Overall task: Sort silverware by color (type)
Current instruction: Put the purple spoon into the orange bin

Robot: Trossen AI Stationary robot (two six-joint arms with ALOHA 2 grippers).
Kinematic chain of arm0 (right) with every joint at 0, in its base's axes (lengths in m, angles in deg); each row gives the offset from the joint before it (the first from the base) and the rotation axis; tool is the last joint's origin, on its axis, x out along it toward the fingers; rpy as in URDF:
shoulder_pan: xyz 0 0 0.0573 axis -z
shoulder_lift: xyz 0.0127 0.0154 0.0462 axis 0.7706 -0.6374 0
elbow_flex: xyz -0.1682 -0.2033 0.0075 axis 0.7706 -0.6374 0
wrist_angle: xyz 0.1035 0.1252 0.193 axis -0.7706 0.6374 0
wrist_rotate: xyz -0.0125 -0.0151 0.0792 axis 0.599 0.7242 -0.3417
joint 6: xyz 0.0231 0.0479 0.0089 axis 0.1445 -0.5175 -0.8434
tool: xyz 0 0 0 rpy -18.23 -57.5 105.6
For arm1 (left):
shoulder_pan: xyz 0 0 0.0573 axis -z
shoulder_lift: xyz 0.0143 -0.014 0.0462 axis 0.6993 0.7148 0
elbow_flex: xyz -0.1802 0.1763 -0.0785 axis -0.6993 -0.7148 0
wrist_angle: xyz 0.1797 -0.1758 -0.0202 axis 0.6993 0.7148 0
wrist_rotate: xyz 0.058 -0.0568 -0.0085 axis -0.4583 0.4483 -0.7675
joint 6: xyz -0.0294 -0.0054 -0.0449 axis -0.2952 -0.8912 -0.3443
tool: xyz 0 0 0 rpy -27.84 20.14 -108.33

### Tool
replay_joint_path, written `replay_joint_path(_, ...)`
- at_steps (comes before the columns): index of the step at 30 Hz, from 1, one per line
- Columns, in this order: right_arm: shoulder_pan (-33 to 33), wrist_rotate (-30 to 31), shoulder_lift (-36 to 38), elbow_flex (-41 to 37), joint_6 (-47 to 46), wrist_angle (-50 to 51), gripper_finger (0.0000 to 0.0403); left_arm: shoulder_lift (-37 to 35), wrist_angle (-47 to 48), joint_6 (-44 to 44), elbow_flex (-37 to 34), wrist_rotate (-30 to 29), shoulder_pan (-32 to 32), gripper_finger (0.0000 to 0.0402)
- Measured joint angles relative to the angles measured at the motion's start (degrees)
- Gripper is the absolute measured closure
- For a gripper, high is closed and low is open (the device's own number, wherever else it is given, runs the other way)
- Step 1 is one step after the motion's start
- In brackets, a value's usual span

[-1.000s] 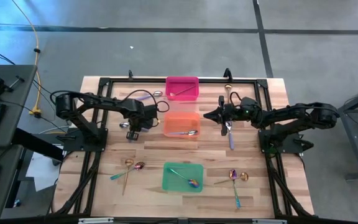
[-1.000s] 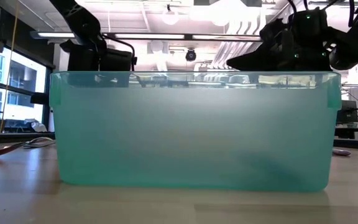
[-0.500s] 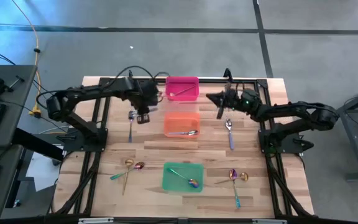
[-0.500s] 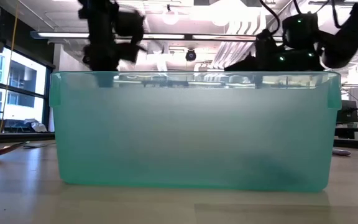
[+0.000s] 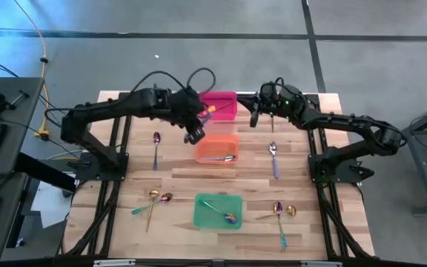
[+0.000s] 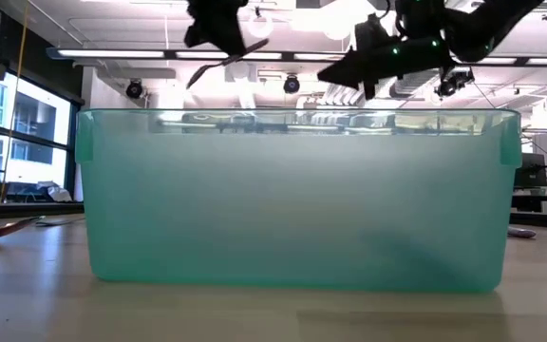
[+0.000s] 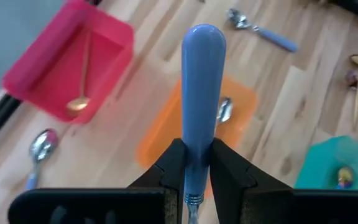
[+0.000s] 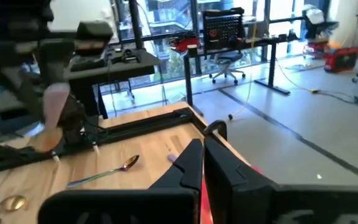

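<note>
Above orange bin (image 5: 216, 148), left hand (image 7: 197, 163) grips blue-handled utensil (image 7: 201, 81); right hand (image 5: 256, 117) apparently closed, empty.

Grey floor (image 5: 199, 59) surrounds the wooden table (image 5: 176, 178); tall windows (image 8: 166, 18) and desks behind.

Robotics lab: office chair (image 8: 224, 61), desks (image 8: 272, 45), big windows (image 8: 160, 25).

No readable text, labels, brand marks or numbers anywhere: nothing legible on the bins, the tabletop, the arms or the room gear behind.
</note>
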Motion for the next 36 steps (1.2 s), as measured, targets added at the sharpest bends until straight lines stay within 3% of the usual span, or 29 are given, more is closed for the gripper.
replay_joint_path(9,4.08,-6.59,0.00,1.19,-0.68,3.16,0.0403,9.75,-7.83,-1.56,-0.50,-2.46,2.63,0.0364)
replay_joint_path(36,11.44,-6.95,0.00,1.15,-0.39,5.65,0.0403,26.15,-17.61,2.95,-0.47,6.24,0.23,0.0364)
